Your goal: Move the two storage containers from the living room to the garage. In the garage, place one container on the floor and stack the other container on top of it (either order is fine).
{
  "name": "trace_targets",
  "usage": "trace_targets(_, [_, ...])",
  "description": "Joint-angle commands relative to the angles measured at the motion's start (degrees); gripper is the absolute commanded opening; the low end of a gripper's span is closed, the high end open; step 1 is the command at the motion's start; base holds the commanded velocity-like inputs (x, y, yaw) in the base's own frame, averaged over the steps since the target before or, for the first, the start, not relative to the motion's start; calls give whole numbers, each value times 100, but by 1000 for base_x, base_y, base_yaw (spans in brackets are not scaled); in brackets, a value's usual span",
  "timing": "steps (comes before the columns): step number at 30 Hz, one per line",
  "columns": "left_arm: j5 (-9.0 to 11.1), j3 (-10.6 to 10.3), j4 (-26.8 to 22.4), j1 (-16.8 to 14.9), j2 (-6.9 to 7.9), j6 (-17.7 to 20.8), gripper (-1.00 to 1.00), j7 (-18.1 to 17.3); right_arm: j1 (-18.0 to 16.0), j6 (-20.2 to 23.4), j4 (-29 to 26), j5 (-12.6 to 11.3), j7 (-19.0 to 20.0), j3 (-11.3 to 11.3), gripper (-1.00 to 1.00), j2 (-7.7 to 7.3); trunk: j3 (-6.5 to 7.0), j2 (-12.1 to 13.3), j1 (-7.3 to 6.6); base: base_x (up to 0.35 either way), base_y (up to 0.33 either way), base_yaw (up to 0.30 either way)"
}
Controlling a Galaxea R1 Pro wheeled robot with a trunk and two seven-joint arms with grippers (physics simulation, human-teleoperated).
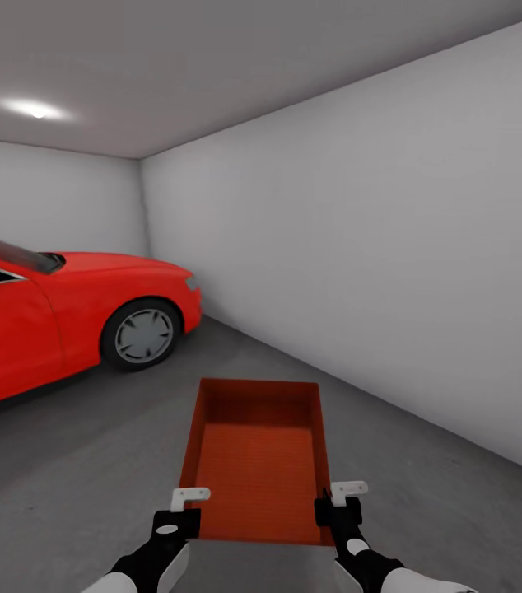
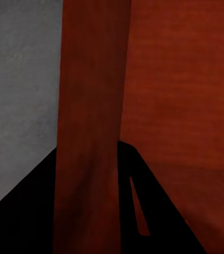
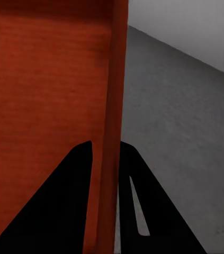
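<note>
Container status: we carry one orange-red rectangular open-top storage container (image 1: 257,461) low in front of us in the garage, above the dark grey mottled concrete floor (image 1: 88,461). Its long axis runs 6 to 12 o'clock, away from us. Left gripper (image 1: 180,504) pinches the near end of the 9 o'clock side wall; right gripper (image 1: 339,498) pinches the 3 o'clock wall likewise. Both wrist views show a wall between narrowly set fingers (image 2: 16,227) (image 3: 59,211). Glossy red car (image 1: 63,317) sits at 10 o'clock, grey-white wall (image 1: 393,247) at 2 o'clock. We judge set-down straight ahead is feasible. Container underside and floor clearance remain hidden.
</note>
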Motion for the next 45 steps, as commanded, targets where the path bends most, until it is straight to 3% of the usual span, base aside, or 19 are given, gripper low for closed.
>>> trace_targets(1, [85,1,103,2,7,7,-100,63,-12,-286,-5,-121,-67,-455,-100,2,-7,-4,4,321,0,-282])
trace_targets(21, [85,-2,107,2,7,9,-100,63,-12,-286,-6,-136,-67,-455,-100,1,-7,-4,4,321,7,-282])
trace_targets(45, [85,-11,137,2,7,8,-100,63,-12,-286,-6,-145,-67,-455,-100,1,-7,-4,4,321,114,-282])
